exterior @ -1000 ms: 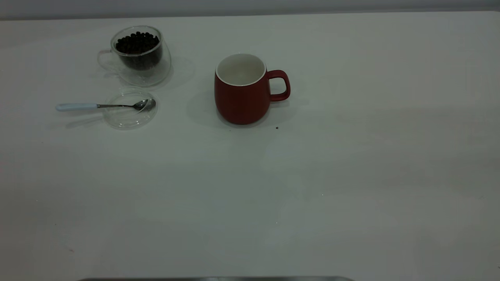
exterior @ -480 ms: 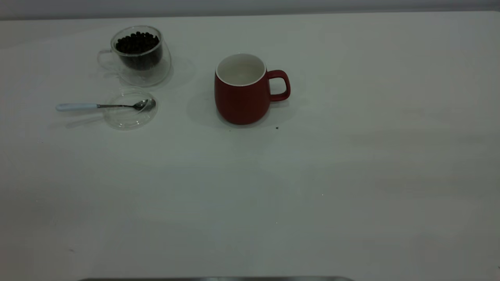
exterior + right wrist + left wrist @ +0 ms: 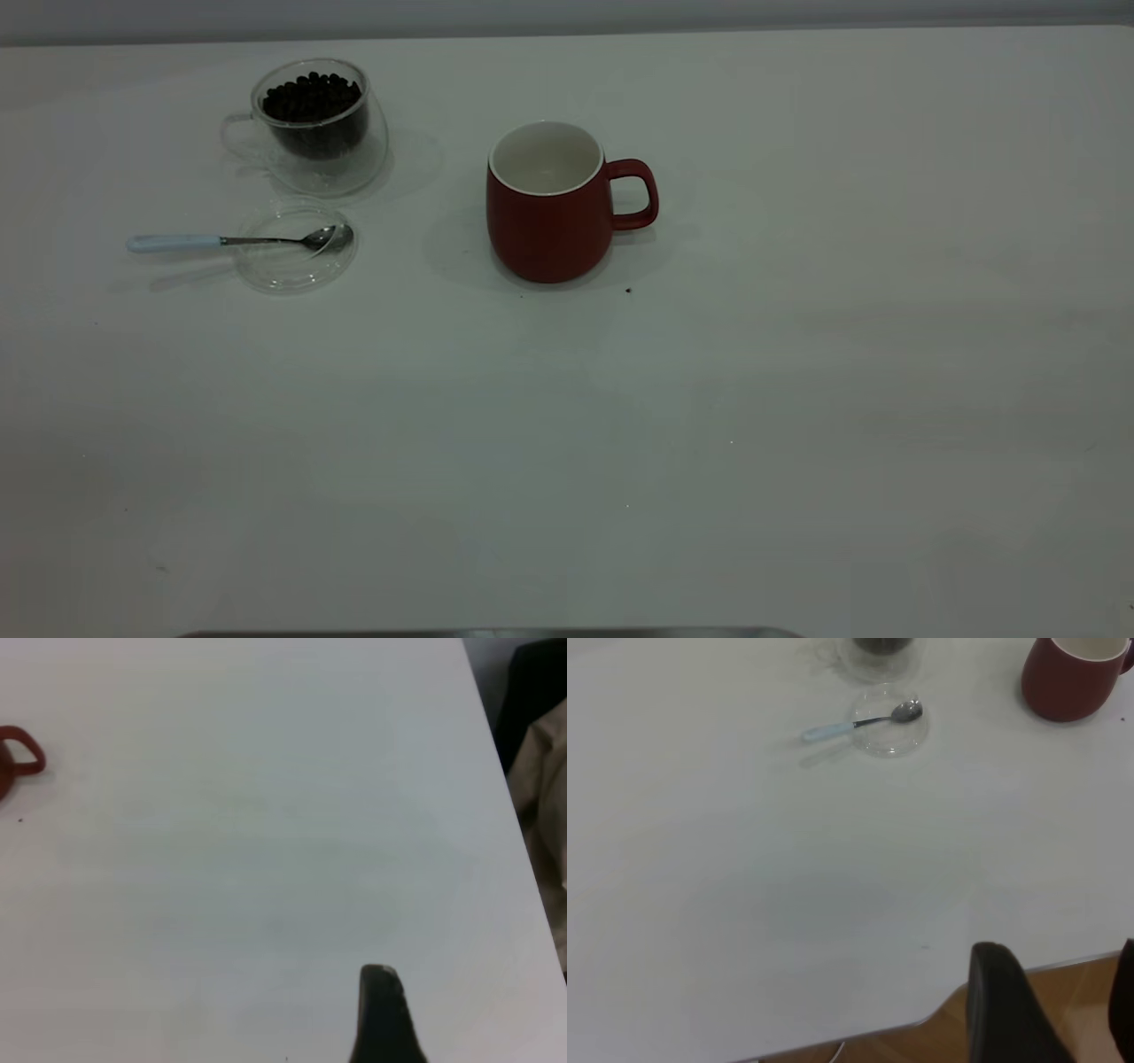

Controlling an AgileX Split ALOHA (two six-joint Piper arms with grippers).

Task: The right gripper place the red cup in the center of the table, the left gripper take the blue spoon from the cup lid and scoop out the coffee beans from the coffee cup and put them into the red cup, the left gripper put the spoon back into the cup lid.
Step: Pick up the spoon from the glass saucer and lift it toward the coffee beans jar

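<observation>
The red cup [image 3: 549, 208] stands upright near the table's middle, handle to the right, white inside. It also shows in the left wrist view [image 3: 1072, 678]; its handle shows in the right wrist view [image 3: 22, 753]. The glass coffee cup [image 3: 310, 124] with dark beans stands at the back left. In front of it lies the clear cup lid [image 3: 295, 248], with the spoon [image 3: 230, 240] resting its bowl on the lid and its pale blue handle pointing left. Lid [image 3: 890, 726] and spoon [image 3: 859, 722] show far off in the left wrist view. My left gripper [image 3: 1060, 948] is open and empty at the table's near edge. My right gripper [image 3: 383, 1010] hangs over bare table, far right of the cup.
A single dark bean [image 3: 628, 290] lies on the white table [image 3: 797, 399] just right of the red cup's base. Neither arm shows in the exterior view. The table's edge and wooden floor [image 3: 948, 1036] show below the left gripper.
</observation>
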